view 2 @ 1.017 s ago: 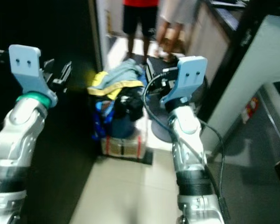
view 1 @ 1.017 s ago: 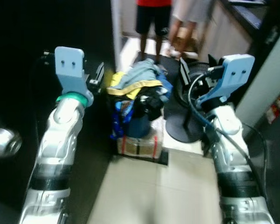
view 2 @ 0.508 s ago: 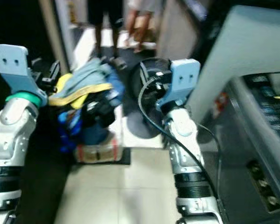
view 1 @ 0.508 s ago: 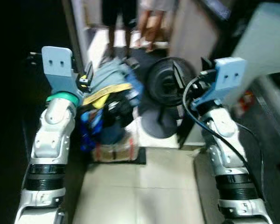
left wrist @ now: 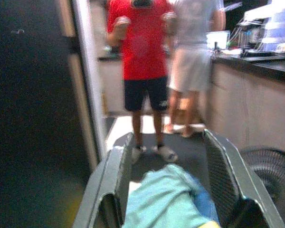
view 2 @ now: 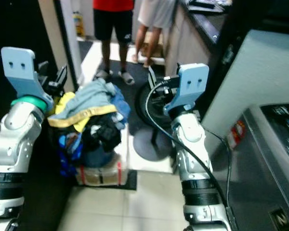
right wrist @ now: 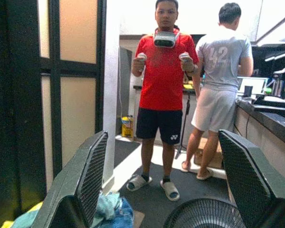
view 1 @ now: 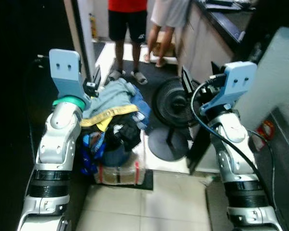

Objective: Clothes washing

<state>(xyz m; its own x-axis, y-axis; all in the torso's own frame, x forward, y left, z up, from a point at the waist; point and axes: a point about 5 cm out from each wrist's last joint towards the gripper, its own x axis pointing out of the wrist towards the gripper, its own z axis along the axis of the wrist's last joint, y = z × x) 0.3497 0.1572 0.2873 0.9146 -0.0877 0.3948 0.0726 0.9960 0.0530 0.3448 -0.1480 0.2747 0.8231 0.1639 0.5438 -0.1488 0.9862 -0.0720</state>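
Observation:
A heap of clothes (view 1: 116,103), light blue, yellow, black and dark blue, spills out of a blue bucket on a strapped box (view 1: 119,172) on the floor ahead. My left gripper (view 1: 94,80) is raised just left of the heap's top, above it and not touching. In the left wrist view its fingers (left wrist: 115,175) stand open and bare, with the light blue garment (left wrist: 167,202) beyond them. My right gripper (view 1: 198,76) is raised to the right of the heap, in front of the fan, and its fingers (right wrist: 88,178) are open and bare too.
A black floor fan (view 1: 175,103) on a round base stands right of the heap. A grey washing machine (view 2: 274,144) is at the far right. Two people (view 1: 127,19) (view 1: 166,14) stand in the doorway behind. Dark wall on the left; tiled floor (view 1: 149,211) in front.
The whole picture has swung and sharpened as the camera moved. Both arms stay raised with open fingers, and the heap of clothes lies as before.

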